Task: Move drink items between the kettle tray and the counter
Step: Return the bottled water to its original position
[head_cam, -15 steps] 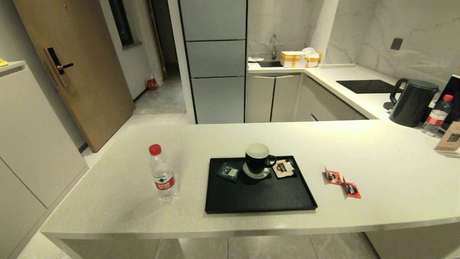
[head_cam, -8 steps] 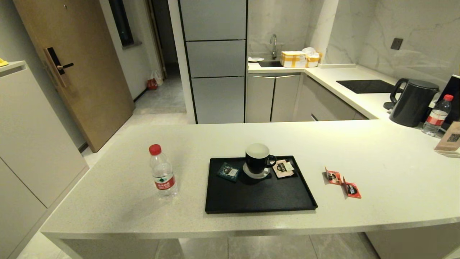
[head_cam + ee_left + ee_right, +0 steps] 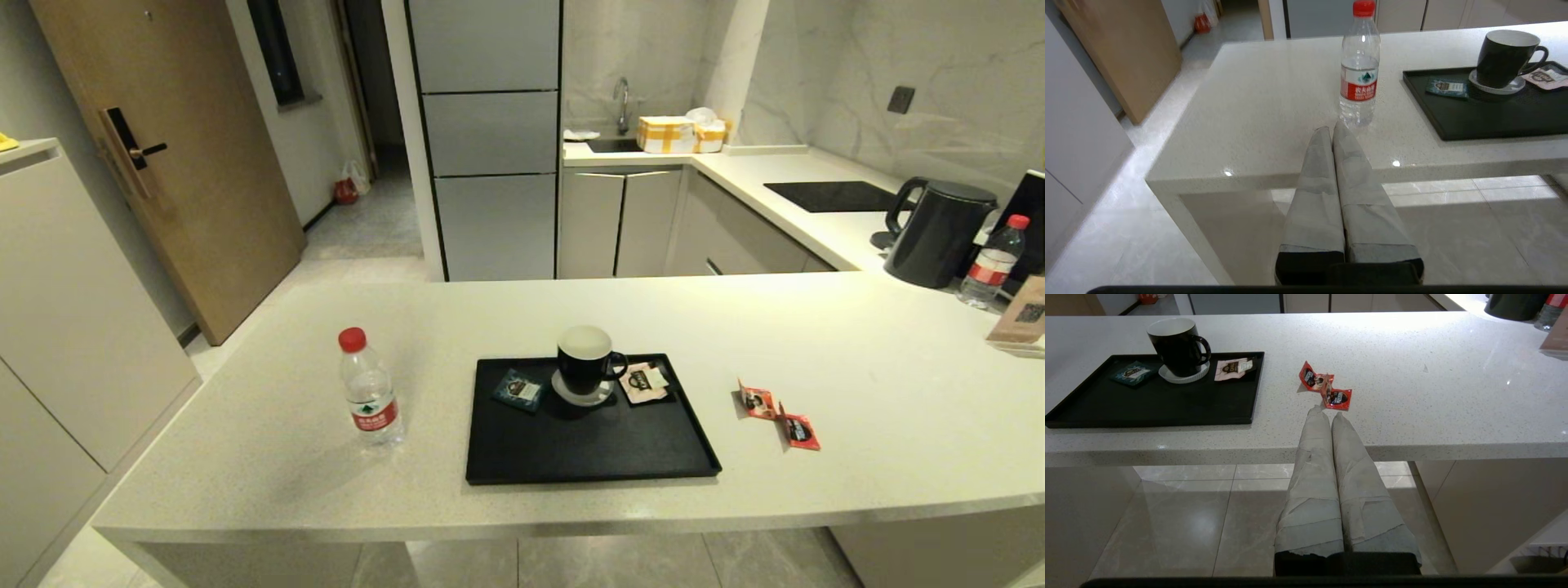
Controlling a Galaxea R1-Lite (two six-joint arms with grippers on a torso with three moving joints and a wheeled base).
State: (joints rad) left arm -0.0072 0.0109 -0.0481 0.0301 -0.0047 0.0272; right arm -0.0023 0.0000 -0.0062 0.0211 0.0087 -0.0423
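A clear water bottle (image 3: 369,390) with red cap and red label stands upright on the off-white counter (image 3: 245,457), left of the black tray (image 3: 588,449). Two small red sachets (image 3: 780,415) lie on the counter right of the tray. My left gripper (image 3: 1332,130) is shut and empty, hanging off the counter's near edge and pointing at the bottle (image 3: 1359,67). My right gripper (image 3: 1327,413) is shut and empty too, held before the counter edge just short of the sachets (image 3: 1327,386). Neither gripper shows in the head view.
On the tray stand a black mug (image 3: 586,360) on a white coaster, a teal packet (image 3: 518,389) and a pale pink packet (image 3: 645,380). At the far right are a black kettle (image 3: 937,233), a second bottle (image 3: 991,263) and a brown card (image 3: 1022,314).
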